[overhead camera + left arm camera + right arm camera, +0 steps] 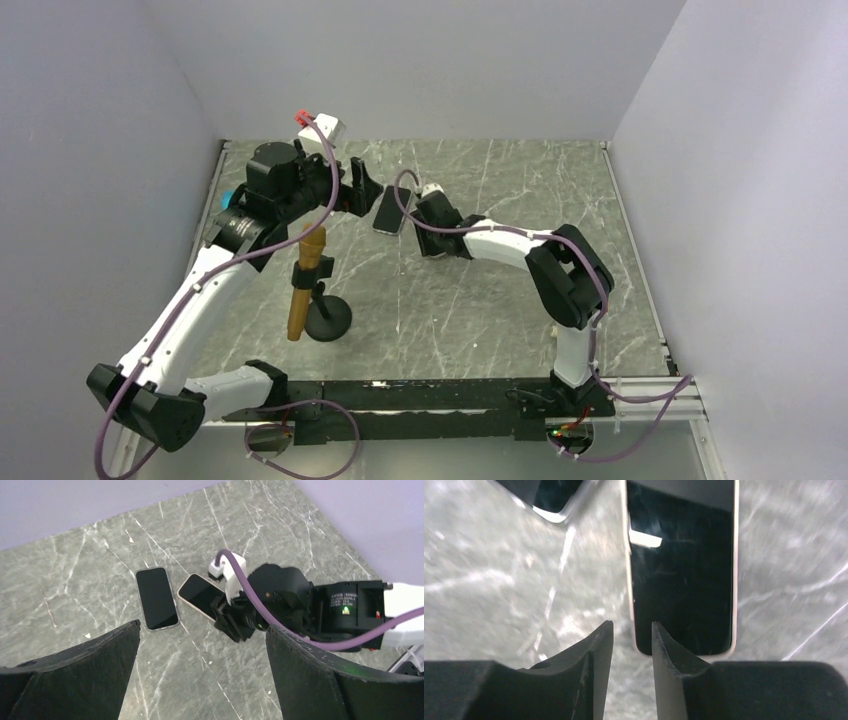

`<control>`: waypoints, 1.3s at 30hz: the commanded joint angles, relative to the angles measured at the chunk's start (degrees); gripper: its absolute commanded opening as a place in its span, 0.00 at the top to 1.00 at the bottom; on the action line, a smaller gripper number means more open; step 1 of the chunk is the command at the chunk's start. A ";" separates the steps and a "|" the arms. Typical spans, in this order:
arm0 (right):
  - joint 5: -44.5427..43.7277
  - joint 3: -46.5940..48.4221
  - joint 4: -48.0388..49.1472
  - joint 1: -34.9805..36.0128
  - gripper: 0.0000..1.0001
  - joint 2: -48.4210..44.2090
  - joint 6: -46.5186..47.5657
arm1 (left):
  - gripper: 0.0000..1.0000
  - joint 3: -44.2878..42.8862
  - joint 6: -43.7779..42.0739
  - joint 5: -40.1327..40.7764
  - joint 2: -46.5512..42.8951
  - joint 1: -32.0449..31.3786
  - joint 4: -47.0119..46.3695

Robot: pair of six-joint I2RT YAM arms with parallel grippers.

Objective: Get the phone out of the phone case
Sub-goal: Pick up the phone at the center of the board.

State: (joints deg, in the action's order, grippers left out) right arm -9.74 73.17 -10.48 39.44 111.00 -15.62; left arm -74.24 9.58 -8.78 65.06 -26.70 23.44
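Observation:
Two flat dark slabs lie side by side on the marble table. One has a clear grey rim (156, 598) and shows in the top view (390, 210); only its corner shows in the right wrist view (551, 495). The other has a pale pink rim (196, 595) (681, 570). I cannot tell which is the phone and which the case. My right gripper (631, 625) (412, 215) hovers over the pink-rimmed slab's near corner, jaws a narrow gap apart, holding nothing. My left gripper (202, 625) (358, 192) is wide open and empty, held high above the table.
A brown cylinder (305, 285) stands on a black round-based stand (328, 318) in front of the left arm. Purple cables loop over both wrists. Grey walls close the table at the back and both sides.

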 commanded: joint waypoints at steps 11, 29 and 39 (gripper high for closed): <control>0.06 -7.03 -4.10 -0.65 0.18 -6.13 -8.51 | 0.01 -0.98 4.69 -11.07 5.13 2.79 -2.54; -2.77 19.46 -18.20 -4.19 0.00 12.05 4.75 | 0.01 0.21 5.35 -11.71 3.33 5.03 -4.13; 0.97 25.60 -20.50 -6.07 0.00 17.55 5.39 | 0.01 0.12 6.31 -14.01 3.99 5.64 -4.59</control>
State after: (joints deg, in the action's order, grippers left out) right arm -9.13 95.35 -28.49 34.28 125.82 -11.53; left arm -74.24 14.81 -20.32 69.89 -21.65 21.65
